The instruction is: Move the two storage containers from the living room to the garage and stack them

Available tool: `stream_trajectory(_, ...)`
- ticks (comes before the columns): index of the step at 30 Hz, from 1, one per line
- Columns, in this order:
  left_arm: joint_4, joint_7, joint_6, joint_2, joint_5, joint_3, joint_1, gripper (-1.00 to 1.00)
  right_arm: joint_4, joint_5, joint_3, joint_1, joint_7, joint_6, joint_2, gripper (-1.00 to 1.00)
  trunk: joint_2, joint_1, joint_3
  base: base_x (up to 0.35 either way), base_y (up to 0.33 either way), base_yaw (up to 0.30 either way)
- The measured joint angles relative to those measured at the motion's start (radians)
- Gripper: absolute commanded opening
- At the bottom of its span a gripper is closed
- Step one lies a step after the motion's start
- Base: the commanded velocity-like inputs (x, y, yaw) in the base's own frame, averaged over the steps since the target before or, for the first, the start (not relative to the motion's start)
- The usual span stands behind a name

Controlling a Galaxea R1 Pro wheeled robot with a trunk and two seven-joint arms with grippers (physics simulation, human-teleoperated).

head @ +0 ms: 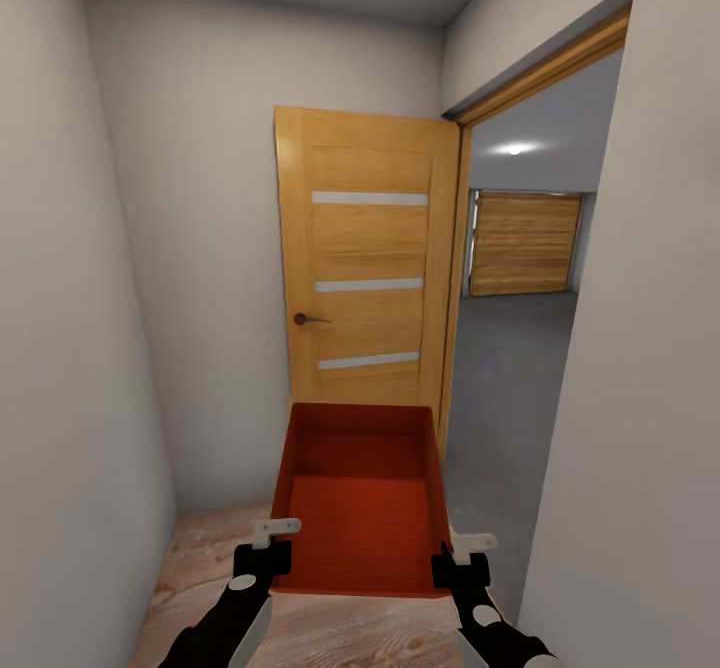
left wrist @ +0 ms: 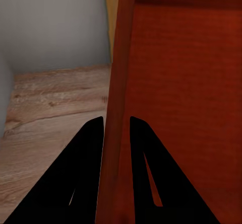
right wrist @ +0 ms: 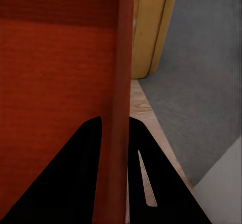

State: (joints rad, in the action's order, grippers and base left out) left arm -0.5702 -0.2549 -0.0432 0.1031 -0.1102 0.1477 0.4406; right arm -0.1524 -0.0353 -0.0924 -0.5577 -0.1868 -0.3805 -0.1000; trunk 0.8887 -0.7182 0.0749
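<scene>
I stand in a narrow white-walled passage on a light wood-plank floor [head: 200,548], facing an open wooden door [head: 365,268] with three pale strips and a dark handle [head: 308,319]. To my left is a bare wall. My left gripper [head: 272,545] is clenched on the left wall of the red-orange storage container [head: 360,518]; in my left wrist view one finger [left wrist: 83,168] lies outside that wall and the other inside. The container hangs between my arms, open side up, with nothing in it, in front of the door's lower part. My right gripper [head: 458,558] is clamped on the container's right wall, fingers [right wrist: 80,168] either side of it. Further right, the doorway opens onto a grey concrete floor [head: 510,378] and a wooden garage door [head: 524,244] at the back.
</scene>
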Motion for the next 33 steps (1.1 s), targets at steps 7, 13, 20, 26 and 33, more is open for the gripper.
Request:
stream_trajectory(7,0.002,0.0,0.0,0.0,-0.001,0.0,0.0,-1.0,0.001,0.0,0.0,0.0,0.0,0.001,0.0,-1.0,0.0,0.0,0.0,0.0,0.0,-0.285)
stream_trajectory(13,0.002,0.0,0.0,0.0,-0.001,0.0,0.0,-1.0,0.0,0.0,-0.001,0.0,0.0,0.001,0.0,-1.0,0.0,0.0,0.0,0.0,0.0,-0.285)
stream_trajectory(20,0.002,0.0,0.0,0.0,-0.002,0.0,0.0,-1.0,0.001,0.0,-0.001,0.0,0.0,0.002,0.0,-1.0,0.0,0.0,0.0,0.002,0.0,-0.285)
stream_trajectory(26,0.002,0.0,-0.001,0.0,-0.002,0.0,0.0,-1.0,0.002,-0.001,0.0,0.0,0.0,0.002,0.0,-1.0,0.0,0.0,0.0,0.102,0.097,-0.285)
stream_trajectory(33,0.003,-0.001,-0.002,0.0,-0.004,0.0,0.0,-1.0,0.001,-0.001,-0.001,0.0,0.0,0.005,0.0,-1.0,0.0,0.0,0.0,0.202,0.242,-0.088)
